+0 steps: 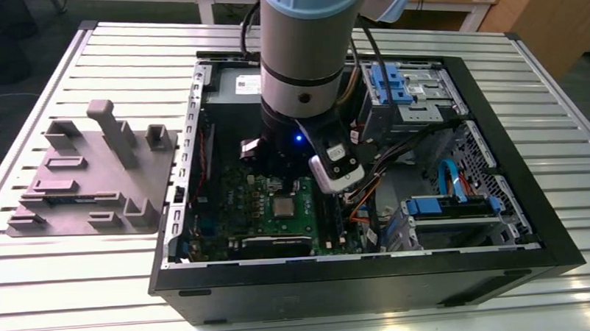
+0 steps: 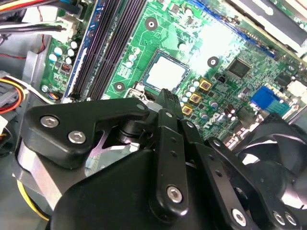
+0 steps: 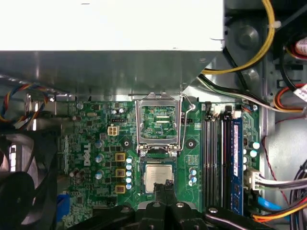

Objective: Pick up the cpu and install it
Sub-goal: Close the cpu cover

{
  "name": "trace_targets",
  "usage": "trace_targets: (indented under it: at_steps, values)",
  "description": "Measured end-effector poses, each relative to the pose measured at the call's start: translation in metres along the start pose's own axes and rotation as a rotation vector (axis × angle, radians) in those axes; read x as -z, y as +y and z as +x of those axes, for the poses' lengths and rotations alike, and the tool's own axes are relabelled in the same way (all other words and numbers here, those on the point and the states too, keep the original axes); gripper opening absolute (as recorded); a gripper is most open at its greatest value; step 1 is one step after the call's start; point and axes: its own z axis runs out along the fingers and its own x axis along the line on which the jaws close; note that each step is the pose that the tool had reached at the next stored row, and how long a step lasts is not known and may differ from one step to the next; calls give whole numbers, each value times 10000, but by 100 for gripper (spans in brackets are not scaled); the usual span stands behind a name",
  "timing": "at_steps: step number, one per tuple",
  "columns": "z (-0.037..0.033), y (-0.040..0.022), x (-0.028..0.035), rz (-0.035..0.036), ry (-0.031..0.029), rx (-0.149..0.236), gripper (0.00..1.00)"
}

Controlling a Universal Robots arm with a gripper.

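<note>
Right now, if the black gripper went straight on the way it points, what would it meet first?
Most likely the small flat square silvery-grey cpu seated on the green circuit board: the black gripper points at its edge. The gap between them is unclear.

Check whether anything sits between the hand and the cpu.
Nothing visible does. In the first wrist view the hand reaches right to the edge of the cpu, which lies flat on the green board; the socket frame stands flipped open beyond it, not over it.
</note>
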Motion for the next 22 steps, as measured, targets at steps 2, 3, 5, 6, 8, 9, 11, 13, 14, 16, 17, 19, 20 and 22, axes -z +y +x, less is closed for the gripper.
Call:
trace_targets:
  at_steps: [2,3,5,6,8,9,11,13,14,16,17,19,20,22]
  values:
    - [-1,0,-4,4,9,362,10]
    - [-2,0,-7,6,13,517,10]
    - [-8,-1,-11,10,20,760,10]
    - [-21,0,-14,9,21,821,10]
    - [-99,3,-20,8,23,847,10]
    - [-142,11,-23,8,25,847,10]
    - [-217,46,-33,7,26,847,10]
    - [-264,107,-47,8,27,847,10]
    - [-285,140,-53,7,26,847,10]
    - [-300,170,-59,3,28,887,10]
    - [-300,170,-63,-1,31,1057,10]
    - [-301,170,-71,-1,41,1417,10]
    - [-301,170,-75,-1,46,1598,10]
    - [-301,170,-84,-1,55,1969,10]
